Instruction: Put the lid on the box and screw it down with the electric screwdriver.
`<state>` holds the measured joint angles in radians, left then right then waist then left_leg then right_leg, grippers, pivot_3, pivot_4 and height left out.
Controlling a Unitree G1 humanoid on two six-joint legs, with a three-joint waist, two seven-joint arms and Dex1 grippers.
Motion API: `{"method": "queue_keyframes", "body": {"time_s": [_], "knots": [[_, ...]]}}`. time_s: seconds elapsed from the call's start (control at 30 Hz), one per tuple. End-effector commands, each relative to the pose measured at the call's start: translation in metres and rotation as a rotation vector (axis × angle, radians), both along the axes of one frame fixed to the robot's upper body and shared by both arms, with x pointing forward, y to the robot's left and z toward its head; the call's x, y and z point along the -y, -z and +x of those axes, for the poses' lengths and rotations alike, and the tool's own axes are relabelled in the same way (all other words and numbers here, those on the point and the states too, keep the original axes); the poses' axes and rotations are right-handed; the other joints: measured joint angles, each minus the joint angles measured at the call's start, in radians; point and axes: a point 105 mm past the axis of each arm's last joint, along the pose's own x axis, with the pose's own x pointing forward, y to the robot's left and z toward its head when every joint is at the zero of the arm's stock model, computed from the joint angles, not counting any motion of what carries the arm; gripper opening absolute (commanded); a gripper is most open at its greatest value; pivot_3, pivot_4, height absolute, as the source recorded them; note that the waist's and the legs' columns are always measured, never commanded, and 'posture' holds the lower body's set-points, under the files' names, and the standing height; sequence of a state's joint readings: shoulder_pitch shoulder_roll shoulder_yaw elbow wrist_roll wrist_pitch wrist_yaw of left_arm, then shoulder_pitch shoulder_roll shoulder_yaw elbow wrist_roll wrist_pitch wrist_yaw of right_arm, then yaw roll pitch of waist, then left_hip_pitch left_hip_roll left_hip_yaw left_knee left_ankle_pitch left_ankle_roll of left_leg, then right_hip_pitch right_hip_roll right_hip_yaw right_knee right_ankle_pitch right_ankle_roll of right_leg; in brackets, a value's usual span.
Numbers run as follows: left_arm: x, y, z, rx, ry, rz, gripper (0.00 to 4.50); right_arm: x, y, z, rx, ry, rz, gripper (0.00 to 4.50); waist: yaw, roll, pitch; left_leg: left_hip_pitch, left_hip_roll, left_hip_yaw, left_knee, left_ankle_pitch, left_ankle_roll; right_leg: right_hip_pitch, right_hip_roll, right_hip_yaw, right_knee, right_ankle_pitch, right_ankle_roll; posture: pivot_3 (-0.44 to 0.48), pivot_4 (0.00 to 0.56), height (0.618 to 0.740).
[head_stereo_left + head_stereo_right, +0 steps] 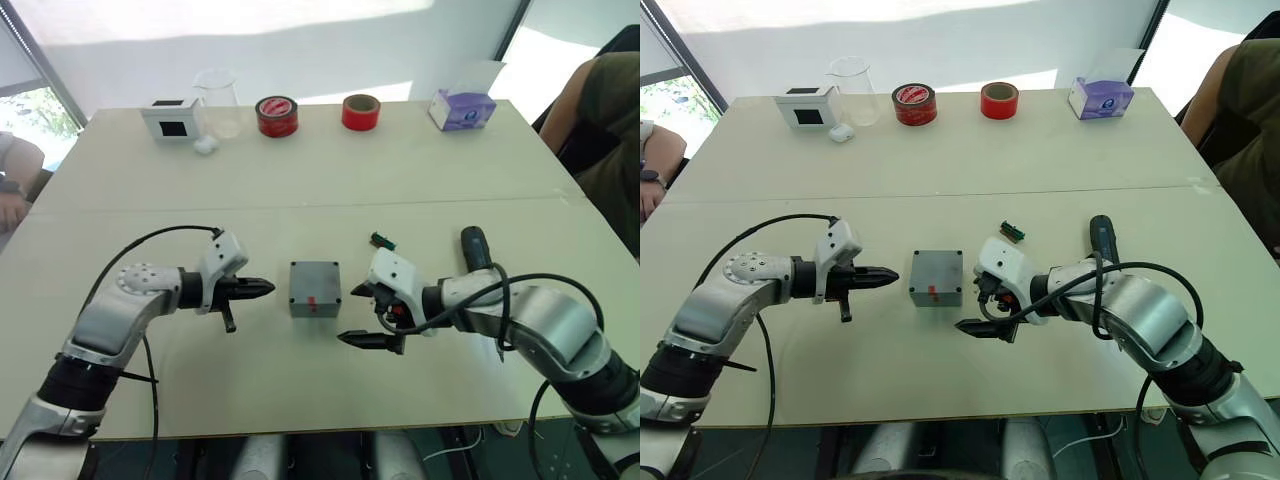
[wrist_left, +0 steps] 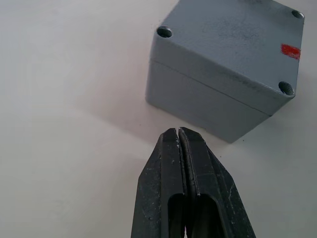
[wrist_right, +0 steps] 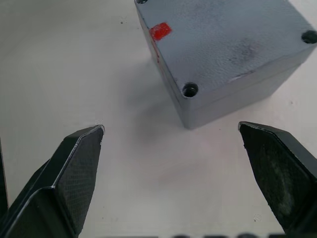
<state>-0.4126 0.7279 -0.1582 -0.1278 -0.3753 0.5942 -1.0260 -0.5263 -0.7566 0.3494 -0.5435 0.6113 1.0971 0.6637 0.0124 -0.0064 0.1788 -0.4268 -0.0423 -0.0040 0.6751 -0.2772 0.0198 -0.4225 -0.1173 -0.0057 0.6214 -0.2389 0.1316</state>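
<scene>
The grey box (image 1: pixel 315 288) stands at the middle of the table with the lid (image 2: pixel 233 39) sitting flush on top, a red mark near one edge and dark screw holes in its corners. My left gripper (image 1: pixel 265 288) is shut and empty, its tips pointing at the box's left wall from a short gap away. My right gripper (image 3: pixel 171 129) is open at the box's front right corner, not touching it. The black electric screwdriver (image 1: pixel 473 248) lies on the table behind my right forearm.
A small green part (image 1: pixel 383 241) lies right of the box. Along the far edge stand a white box with a black window (image 1: pixel 170 118), a glass beaker (image 1: pixel 218 95), two red tape rolls (image 1: pixel 277 116) and a purple tissue box (image 1: pixel 462 108). A person (image 1: pixel 600 130) sits at the right.
</scene>
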Motion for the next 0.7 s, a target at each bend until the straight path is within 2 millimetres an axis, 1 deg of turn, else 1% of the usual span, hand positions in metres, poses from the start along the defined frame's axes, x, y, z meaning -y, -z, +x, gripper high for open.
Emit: {"method": "queue_keyframes", "body": {"time_s": [0.03,0.17,0.43,0.5,0.57,0.7], "knots": [[0.020,-0.003,0.003,0.041,0.099,0.003,0.00,-0.010,-0.008,-0.002,0.022,-0.039,0.020,4.47,0.001,0.000,0.000,0.000,0.000,0.000,0.001,0.000,0.000,0.000,0.000,0.000,0.001,0.000,0.000,0.000,0.150,0.740],[0.025,-0.003,0.014,0.059,0.121,0.008,0.00,-0.015,-0.010,-0.006,0.003,-0.060,0.035,4.47,-0.001,0.000,0.000,0.000,0.000,0.000,0.004,-0.001,0.002,0.001,0.000,0.000,0.003,0.000,0.000,0.000,0.150,0.740],[0.032,-0.004,0.029,0.088,0.140,0.004,0.00,-0.021,-0.012,-0.018,-0.053,-0.092,0.071,4.47,-0.001,0.000,0.000,0.000,0.000,0.000,0.006,-0.001,0.002,0.000,0.000,0.000,0.007,0.000,0.000,0.000,0.150,0.740],[0.029,-0.004,0.035,0.102,0.121,0.011,0.00,-0.021,-0.014,-0.021,-0.061,-0.096,0.077,4.47,0.000,0.000,0.000,0.000,0.000,0.000,0.007,-0.001,0.002,0.000,0.000,0.000,0.007,0.000,0.000,0.000,0.150,0.740],[0.022,-0.004,0.038,0.106,0.092,0.020,0.00,-0.019,-0.018,-0.022,-0.056,-0.097,0.079,4.47,-0.002,0.000,0.000,0.000,0.000,0.000,0.007,-0.001,0.002,0.000,0.000,0.000,0.007,0.000,0.000,0.000,0.150,0.740],[0.003,0.001,0.033,0.099,0.044,0.058,0.00,-0.010,-0.028,-0.021,-0.024,-0.079,0.084,4.47,-0.004,0.000,0.000,0.000,0.000,0.000,0.007,-0.001,0.002,0.000,0.000,0.000,0.007,0.000,0.000,0.000,0.150,0.740]]}}
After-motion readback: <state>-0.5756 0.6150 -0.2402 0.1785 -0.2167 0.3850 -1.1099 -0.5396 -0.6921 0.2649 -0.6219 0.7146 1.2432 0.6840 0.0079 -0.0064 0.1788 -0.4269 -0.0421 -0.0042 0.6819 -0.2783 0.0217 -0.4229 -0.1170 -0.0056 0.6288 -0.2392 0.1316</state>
